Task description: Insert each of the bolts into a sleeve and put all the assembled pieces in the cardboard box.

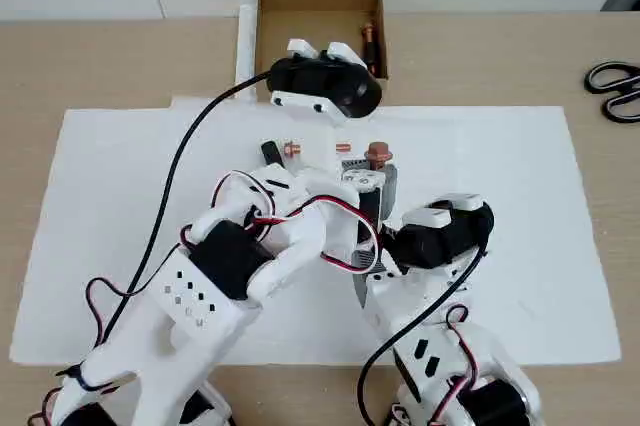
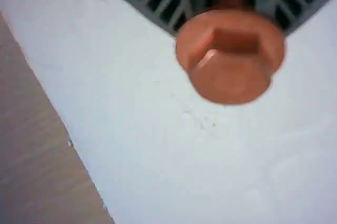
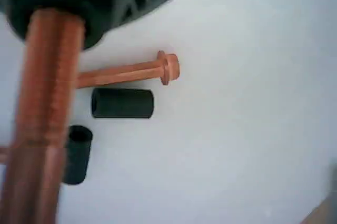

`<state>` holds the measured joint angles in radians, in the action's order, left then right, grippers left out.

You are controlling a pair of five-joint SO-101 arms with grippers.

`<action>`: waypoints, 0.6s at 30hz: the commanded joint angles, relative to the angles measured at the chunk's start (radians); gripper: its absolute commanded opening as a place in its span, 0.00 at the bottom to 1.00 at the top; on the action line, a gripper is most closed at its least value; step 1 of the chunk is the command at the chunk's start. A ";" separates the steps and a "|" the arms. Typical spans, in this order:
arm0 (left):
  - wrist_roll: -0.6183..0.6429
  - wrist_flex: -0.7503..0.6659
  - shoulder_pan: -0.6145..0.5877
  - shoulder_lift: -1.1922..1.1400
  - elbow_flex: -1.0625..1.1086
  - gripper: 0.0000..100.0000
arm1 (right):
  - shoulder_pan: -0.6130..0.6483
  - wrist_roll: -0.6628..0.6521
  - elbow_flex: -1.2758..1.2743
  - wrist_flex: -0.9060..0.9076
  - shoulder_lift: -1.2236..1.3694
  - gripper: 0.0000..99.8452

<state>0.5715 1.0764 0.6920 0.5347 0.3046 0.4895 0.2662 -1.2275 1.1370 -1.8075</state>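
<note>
Currently left jaws clench a bolt (image 1: 378,154) by its shaft, w/ head (flanged) poking out beyond them.

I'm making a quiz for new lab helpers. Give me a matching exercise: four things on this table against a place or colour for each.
Things: 1 scissors; 2 loose bolt; 3 sleeve; 4 cardboard box.
Descriptions: a) black, beside the bolt; b) brown, open-topped; c) copper, lying on the white sheet; d) on bare tabletop, off the sheet.
Pairs: 1-d, 2-c, 3-a, 4-b.
</note>
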 commanded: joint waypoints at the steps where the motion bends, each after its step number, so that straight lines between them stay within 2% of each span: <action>1: 0.003 0.025 0.014 0.006 -0.062 0.00 | -0.004 0.006 0.006 -0.025 -0.007 0.00; 18: -0.026 0.038 0.017 0.003 -0.056 0.00 | -0.004 0.006 0.006 -0.025 -0.007 0.00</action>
<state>0.5516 1.1101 0.7027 0.5347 0.3046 0.4925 0.2662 -1.2275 1.1370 -1.8075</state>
